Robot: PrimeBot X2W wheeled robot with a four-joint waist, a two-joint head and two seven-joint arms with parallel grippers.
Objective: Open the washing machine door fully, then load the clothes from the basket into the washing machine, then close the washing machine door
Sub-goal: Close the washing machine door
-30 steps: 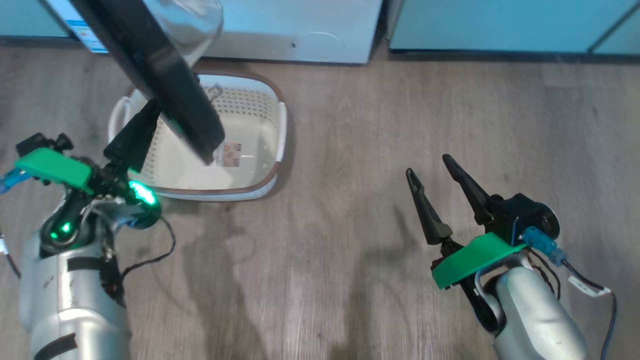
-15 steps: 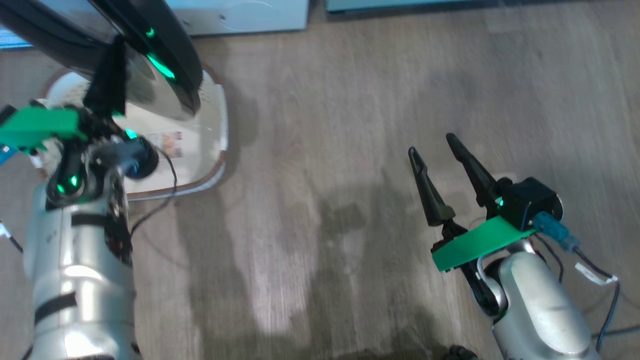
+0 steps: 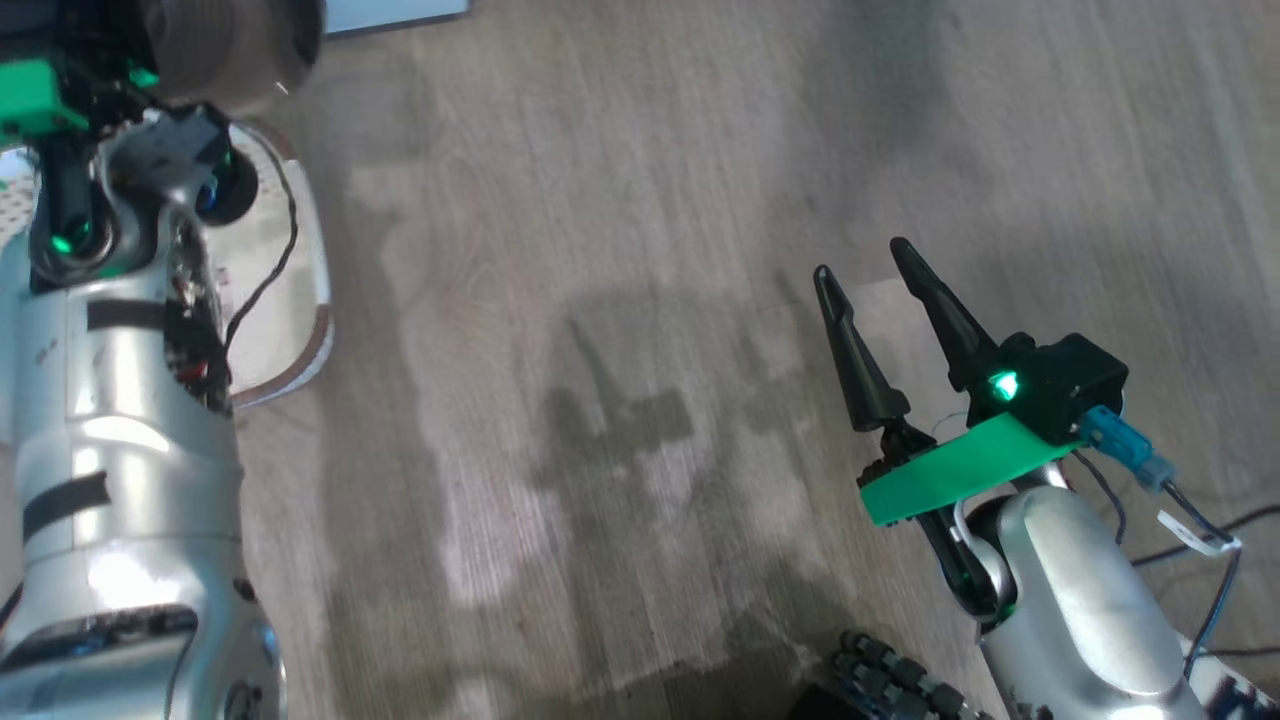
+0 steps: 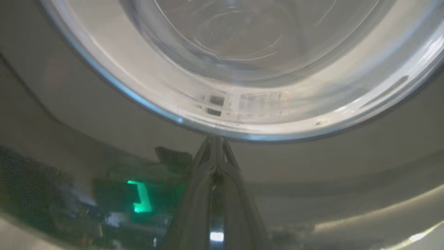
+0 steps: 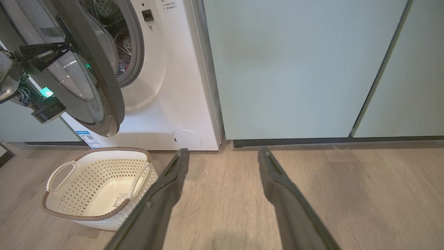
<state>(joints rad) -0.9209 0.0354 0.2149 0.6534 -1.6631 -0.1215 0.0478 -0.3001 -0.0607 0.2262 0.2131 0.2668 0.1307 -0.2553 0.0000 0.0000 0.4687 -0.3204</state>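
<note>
While your left hand [image 4: 215, 146] is clenched with its tips against the washing machine door [image 5: 104, 86], which stands ajar, your right hand [image 3: 860, 258] hangs released over the floor [image 3: 600, 200]; the basket [image 5: 86, 218] sits there below the door.

You see: left forearm [image 3: 120, 470] silver, black bands | right forearm [image 3: 1080, 620] silver | wrist plate [image 3: 960, 468] bright green, green light [image 3: 1003, 384] beside it | right claw [image 3: 860, 258] two long dark tapered fingers | blue plug [image 3: 1120, 440], white tag [image 3: 1195, 535], thin black cable [image 3: 292, 225].
</note>
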